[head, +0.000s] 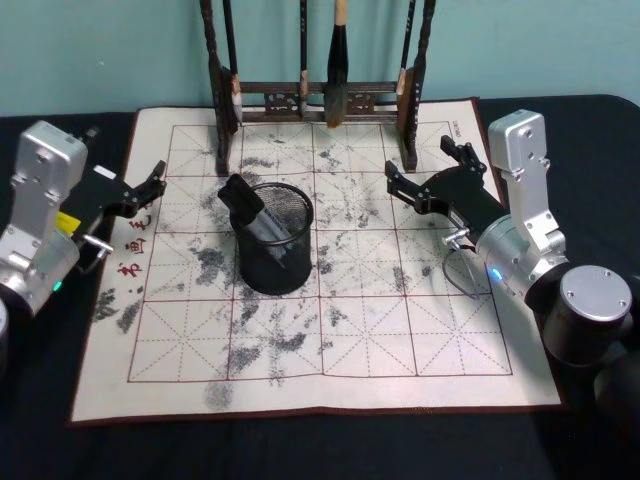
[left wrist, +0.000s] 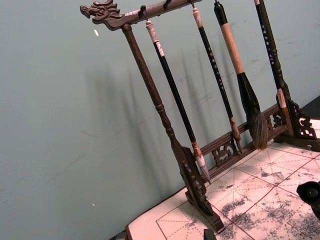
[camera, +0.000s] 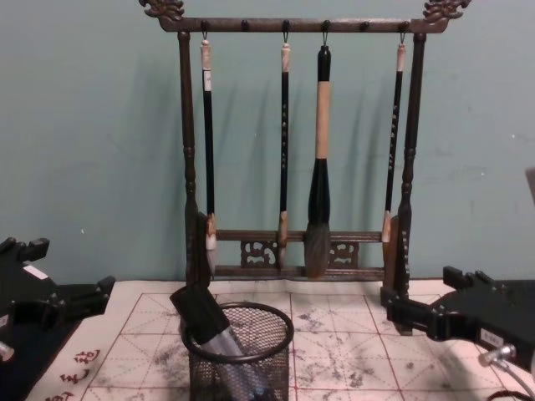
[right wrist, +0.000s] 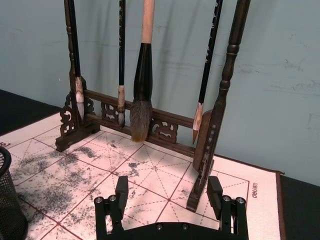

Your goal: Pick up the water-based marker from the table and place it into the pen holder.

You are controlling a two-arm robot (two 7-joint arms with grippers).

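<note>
The water-based marker (head: pixel 245 203), with a black cap and grey barrel, stands tilted inside the pen holder (head: pixel 281 268), its cap sticking out over the rim toward the left. In the chest view the marker (camera: pixel 199 312) leans in the black mesh pen holder (camera: pixel 251 361) the same way. My left gripper (head: pixel 147 188) rests open at the mat's left edge, apart from the holder, and shows as the left gripper (camera: pixel 65 272) low on the left. My right gripper (head: pixel 425 164) is open and empty at the mat's right, near the rack's right foot. The right gripper (right wrist: pixel 168 192) holds nothing; the pen holder (right wrist: pixel 10 200) sits off to one side.
A tall dark wooden brush rack (head: pixel 318 100) hung with several calligraphy brushes stands at the back of the ink-stained gridded mat (head: pixel 400 340). The mat lies on a black tablecloth (head: pixel 300 450). A teal wall (camera: pixel 84 125) is close behind the rack.
</note>
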